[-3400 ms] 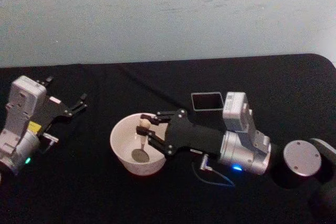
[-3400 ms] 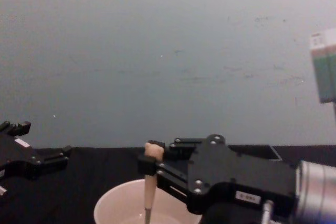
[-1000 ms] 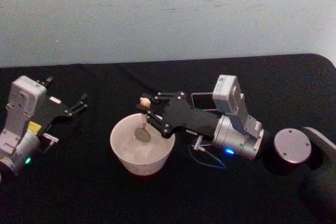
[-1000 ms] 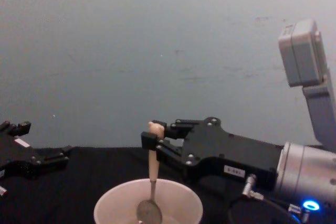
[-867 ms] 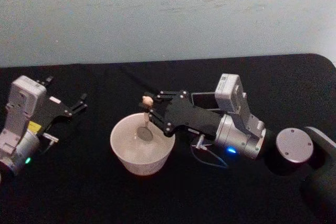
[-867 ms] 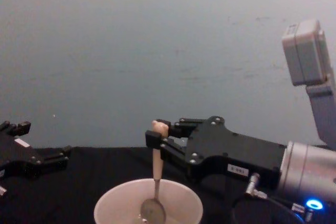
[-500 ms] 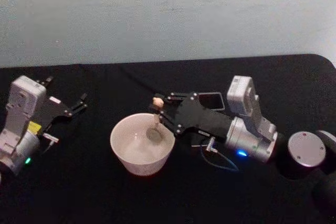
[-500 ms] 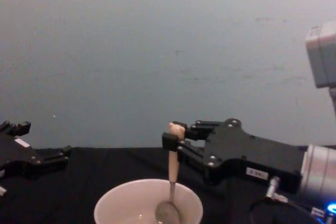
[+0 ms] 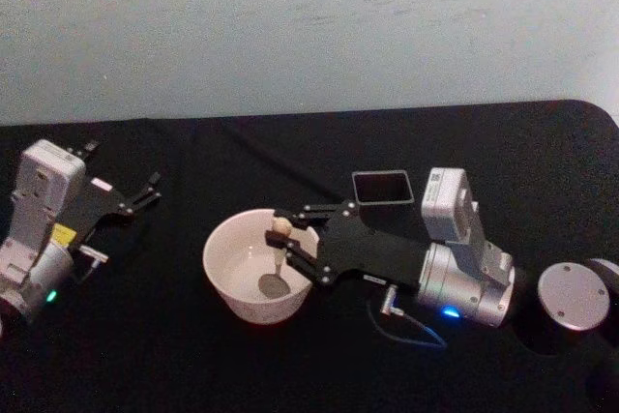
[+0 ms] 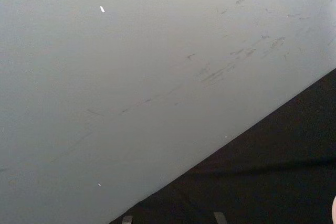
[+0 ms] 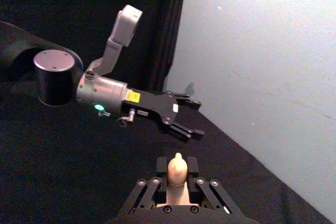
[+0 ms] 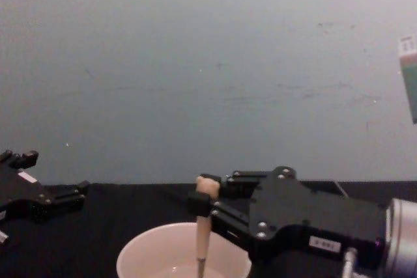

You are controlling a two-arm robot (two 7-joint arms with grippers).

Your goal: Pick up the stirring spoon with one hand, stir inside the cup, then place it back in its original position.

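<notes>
The right arm reaches in from the right with its forearm and wrist low and almost level, pointing toward the robot's left. The right gripper [image 9: 284, 231] has its black fingers pinched together on the top of the stirring spoon [image 9: 278, 258], which hangs straight down from them. The left arm rests at the left side, its wrist angled forward and inward, and the left gripper [image 9: 121, 169] has its fingers spread apart.

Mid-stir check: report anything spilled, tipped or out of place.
Nothing stands out. The right gripper holds the stirring spoon upright in the cup, the dark holder stands upright behind it, and the left gripper rests open at the left.
</notes>
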